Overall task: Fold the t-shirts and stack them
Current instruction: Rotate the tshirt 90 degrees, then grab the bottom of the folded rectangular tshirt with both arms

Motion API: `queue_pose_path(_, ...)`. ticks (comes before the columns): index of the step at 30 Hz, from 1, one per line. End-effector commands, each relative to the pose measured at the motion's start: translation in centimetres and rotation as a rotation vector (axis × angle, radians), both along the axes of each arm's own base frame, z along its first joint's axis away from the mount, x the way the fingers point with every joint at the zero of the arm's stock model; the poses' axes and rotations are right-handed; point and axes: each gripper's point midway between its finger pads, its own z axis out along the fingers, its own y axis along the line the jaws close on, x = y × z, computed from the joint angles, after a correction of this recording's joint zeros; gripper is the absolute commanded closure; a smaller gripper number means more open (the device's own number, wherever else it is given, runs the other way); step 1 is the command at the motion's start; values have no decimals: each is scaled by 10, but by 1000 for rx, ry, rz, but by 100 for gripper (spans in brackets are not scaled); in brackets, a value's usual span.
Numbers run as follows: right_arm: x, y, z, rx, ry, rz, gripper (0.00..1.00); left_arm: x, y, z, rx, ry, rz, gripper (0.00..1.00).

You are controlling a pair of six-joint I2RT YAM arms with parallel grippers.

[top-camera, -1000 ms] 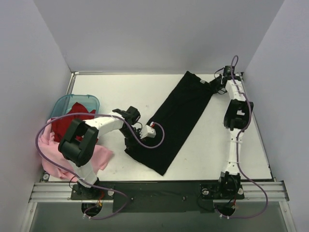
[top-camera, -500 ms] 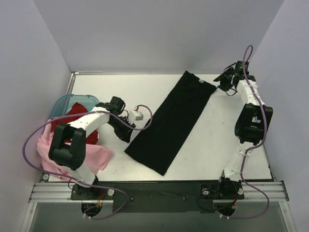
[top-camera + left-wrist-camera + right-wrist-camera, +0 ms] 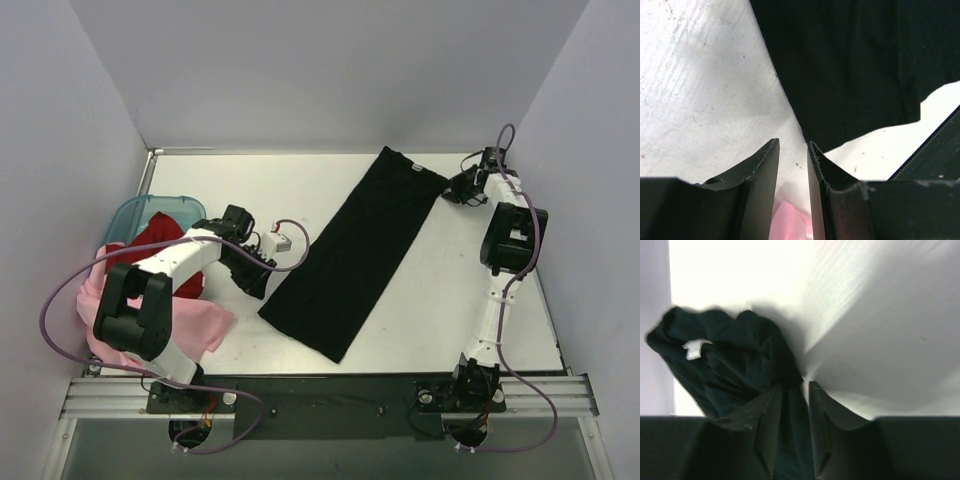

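The black t-shirt (image 3: pixel 360 250) lies as a long narrow strip slanting from the far right to the near middle of the table; its chest print is hidden. My left gripper (image 3: pixel 252 283) sits just left of its near corner, jaws a little apart and empty (image 3: pixel 792 142), with the black t-shirt (image 3: pixel 850 65) ahead. My right gripper (image 3: pixel 452 192) is at the shirt's far right corner, jaws a little apart (image 3: pixel 792 385) over bunched black cloth (image 3: pixel 730 355) with a white label (image 3: pixel 694 347). The red t-shirt (image 3: pixel 150 250) and the pink t-shirt (image 3: pixel 205 325) lie heaped at the left.
A translucent teal tub (image 3: pixel 135 210) stands at the left edge under the red cloth. Grey walls close in the table on three sides. A black rail (image 3: pixel 330 395) runs along the near edge. Pink cloth (image 3: pixel 790 220) shows under my left fingers.
My left gripper has drawn back off the black shirt's near left part to just beside it. My right gripper lifted away from the far corner, then came back down to it. The shirt has not shifted.
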Motion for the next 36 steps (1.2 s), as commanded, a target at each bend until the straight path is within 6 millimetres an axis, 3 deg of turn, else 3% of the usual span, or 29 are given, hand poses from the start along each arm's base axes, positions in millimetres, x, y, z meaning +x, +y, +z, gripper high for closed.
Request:
queue_pose_path(1, 21, 9, -12, 82, -7, -48, 89, -16, 0, 22, -50, -5, -65, 61)
queue_pose_path(2, 30, 11, -16, 96, -21, -50, 98, -20, 1, 22, -57, -9, -107, 60)
queue_pose_path(4, 56, 12, -17, 128, -90, -63, 100, -31, 3, 18, -64, 4, -169, 60)
queue_pose_path(9, 124, 31, 26, 165, -332, -47, 100, -48, 2, 13, -117, 6, -294, 58)
queue_pose_path(11, 133, 30, 36, 155, -387, -60, 86, -51, 1, 16, -139, -6, -339, 57)
queue_pose_path(12, 132, 29, 48, 139, -403, -54, 71, -51, 1, 17, -144, -24, -364, 57)
queue_pose_path(13, 125, 28, 42, 132, -380, -50, 63, -52, 0, 21, -157, -45, -379, 57)
queue_pose_path(14, 120, 27, 63, 99, -404, -23, 48, -52, -2, 24, -175, -80, -420, 56)
queue_pose_path(15, 109, 25, 53, 83, -364, -19, 43, -54, -3, 26, -191, -109, -443, 54)
queue_pose_path(16, 99, 23, 77, 36, -376, 13, 37, -53, -7, 30, -221, -167, -503, 53)
queue_pose_path(17, 83, 17, 63, 9, -308, 1, 33, -54, -9, 35, -238, -219, -547, 49)
queue_pose_path(18, 66, 14, 85, -37, -283, 21, 31, -52, -13, 38, -262, -288, -627, 47)
queue_pose_path(19, 48, 6, 72, -73, -215, 3, 31, -54, -17, 39, -274, -341, -703, 42)
queue_pose_path(20, 28, 3, 98, -112, -199, 9, 29, -50, -22, 40, -274, -387, -745, 39)
queue_pose_path(21, 3, 0, 77, -143, -109, -1, 29, -51, -30, 38, -272, -421, -807, 36)
queue_pose_path(22, -16, -5, 105, -204, -115, -6, 29, -44, -35, 36, -249, -472, -843, 36)
queue_pose_path(23, -48, 1, 111, -232, -79, 2, 29, -49, -44, 32, -245, -494, -922, 36)
queue_pose_path(24, -71, 2, 101, -274, -20, 19, 29, -44, -52, 30, -239, -542, -962, 36)
queue_pose_path(25, -105, 13, 103, -294, 0, 54, 29, -48, -59, 24, -244, -563, -1022, 35)
queue_pose_path(26, -126, 22, 99, -292, 19, 79, 29, -38, -71, 28, -257, -644, -1036, 35)
queue_pose_path(28, -196, 57, 68, -254, 121, 189, 31, -32, -84, 28, -290, -714, -1043, 31)
queue_pose_path(29, -216, 67, 75, -263, 108, 232, 32, -34, -86, 24, -298, -735, -1081, 28)
queue_pose_path(30, -252, 85, 56, -254, 199, 302, 33, -35, -88, 22, -307, -758, -1116, 27)
queue_pose_path(31, -273, 97, 59, -268, 202, 360, 33, -42, -88, 14, -307, -765, -1175, 25)
queue_pose_path(32, -311, 111, 41, -279, 294, 434, 33, -47, -89, 10, -301, -770, -1216, 24)
queue_pose_path(33, -327, 116, 46, -289, 288, 447, 34, -50, -84, 1, -274, -761, -1245, 24)
queue_pose_path(34, -361, 125, 31, -294, 352, 501, 34, -52, -89, -2, -262, -784, -1269, 24)
queue_pose_path(35, -371, 130, 35, -284, 333, 481, 34, -53, -85, -11, -224, -771, -1243, 24)
queue_pose_path(36, -399, 134, 21, -290, 377, 512, 35, -49, -95, -9, -217, -840, -1246, 25)
